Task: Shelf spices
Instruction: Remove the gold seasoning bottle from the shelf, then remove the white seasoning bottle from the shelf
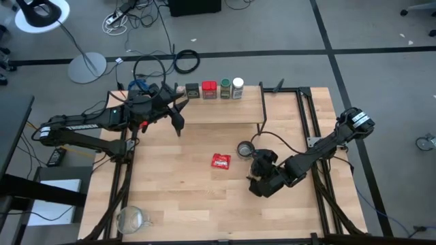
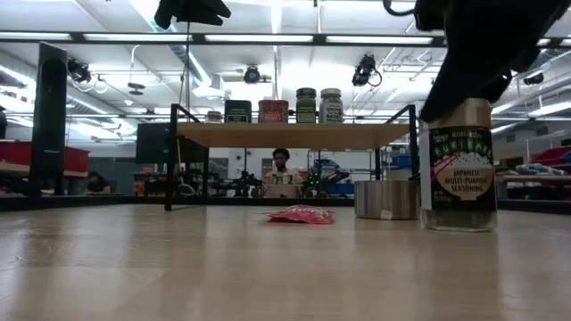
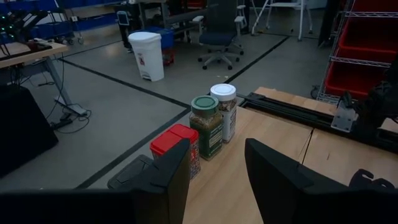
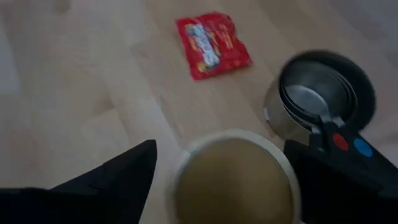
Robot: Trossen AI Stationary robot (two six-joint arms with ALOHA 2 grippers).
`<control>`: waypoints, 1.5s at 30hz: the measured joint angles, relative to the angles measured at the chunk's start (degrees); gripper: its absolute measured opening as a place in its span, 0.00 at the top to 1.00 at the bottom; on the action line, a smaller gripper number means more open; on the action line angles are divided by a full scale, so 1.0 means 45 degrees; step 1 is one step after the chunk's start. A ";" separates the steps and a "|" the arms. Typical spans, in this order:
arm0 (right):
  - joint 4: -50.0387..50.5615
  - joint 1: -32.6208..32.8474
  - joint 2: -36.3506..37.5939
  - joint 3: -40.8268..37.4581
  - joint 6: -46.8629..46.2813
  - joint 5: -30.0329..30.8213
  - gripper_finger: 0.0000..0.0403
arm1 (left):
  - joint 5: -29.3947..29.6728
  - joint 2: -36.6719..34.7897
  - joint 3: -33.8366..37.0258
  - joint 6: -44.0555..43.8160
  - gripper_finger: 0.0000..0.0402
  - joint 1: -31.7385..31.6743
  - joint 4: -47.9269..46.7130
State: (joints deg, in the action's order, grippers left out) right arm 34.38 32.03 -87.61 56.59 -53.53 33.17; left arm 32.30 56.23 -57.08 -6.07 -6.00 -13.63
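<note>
The right gripper point(image 4: 227, 186) hangs lower right in the overhead view, fingers spread around a tan-lidded jar point(image 2: 459, 165), not clamped. The label reads "JAPANESE MULTI-PURPOSE SEASONING". Five spices point(image 2: 284, 107) sit on the shelf point(image 2: 294, 135). The left gripper point(image 3: 214, 180), fingers apart and empty, hovers near them.

The tabletop point(image 1: 177, 197) was pale matt wood; the measuring cup point(image 4: 323, 93) shiny metal; the red packet point(image 4: 211, 45) glossy.

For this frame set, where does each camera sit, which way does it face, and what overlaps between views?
High: overhead, facing straight down; both arms, shelf.
Low: table height, facing across; seasoning jar under the right end effector.
Left wrist: over the left end effector, facing the shelved spices.
Right wrist: over the tan-lidded jar; open fingers.
Shared: red packet, metal cup in the high, low and right wrist views.
</note>
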 joint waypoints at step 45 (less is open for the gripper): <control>0.1351 -0.9766 0.3205 0.6846 1.3739 -0.1501 0.26 | -0.0002 -0.0005 0.0000 -0.0374 0.61 0.0000 -0.0004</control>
State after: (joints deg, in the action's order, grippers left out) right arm 40.46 -11.92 -73.19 87.39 8.30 26.41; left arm 32.29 56.21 -57.08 -7.75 -6.00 -13.65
